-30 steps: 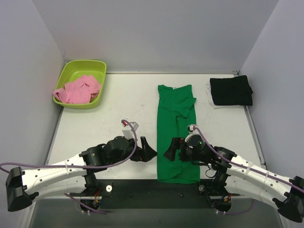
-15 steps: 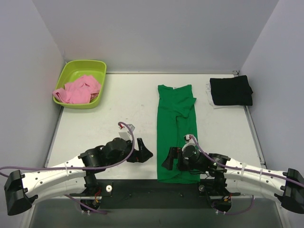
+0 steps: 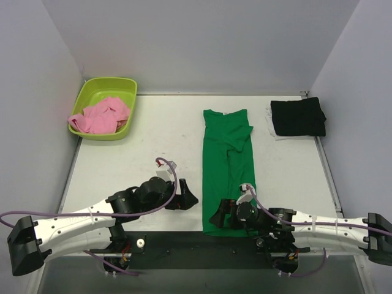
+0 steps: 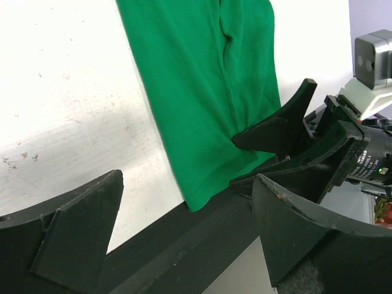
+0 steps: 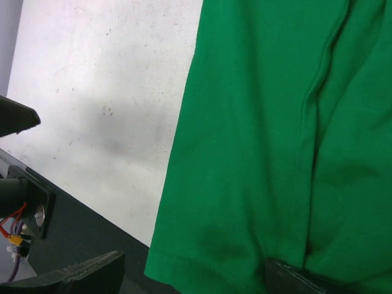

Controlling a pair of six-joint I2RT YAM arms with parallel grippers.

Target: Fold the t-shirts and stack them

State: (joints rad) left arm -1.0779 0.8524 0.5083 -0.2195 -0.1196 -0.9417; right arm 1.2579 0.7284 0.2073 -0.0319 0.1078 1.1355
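Working over the white bench (image 3: 153, 128), I judged the step in hand to be the lengthwise fold of the green shirt (image 3: 228, 165). It lay as a long strip with its sides already turned in. It ran from short of the far edge down to the near edge, right of the middle, with its hem reaching the dark strip there.

The right pincer (image 3: 219, 215) hung wide open at the hem's left corner, gripping nothing; whether a finger touched the cloth, I could not tell. The left pincer (image 3: 188, 197), also spread open and empty, hovered above bare bench just left of the shirt, near the near edge.

To my mind, the next move called for closing on the hem and catching every layer. The hem would then be carried up towards the collar without dragging the strip askew. The left pincer seemed to need to come onto the hem too.

I counted:
- One bench.
- Three shirts:
  - the green one;
  - one black shirt (image 3: 298, 116), folded at the far right corner;
  - one pink shirt (image 3: 101, 116), crumpled.
- One lime tub (image 3: 110, 81), at the far left corner, holding the pink shirt.
- Two pincers.
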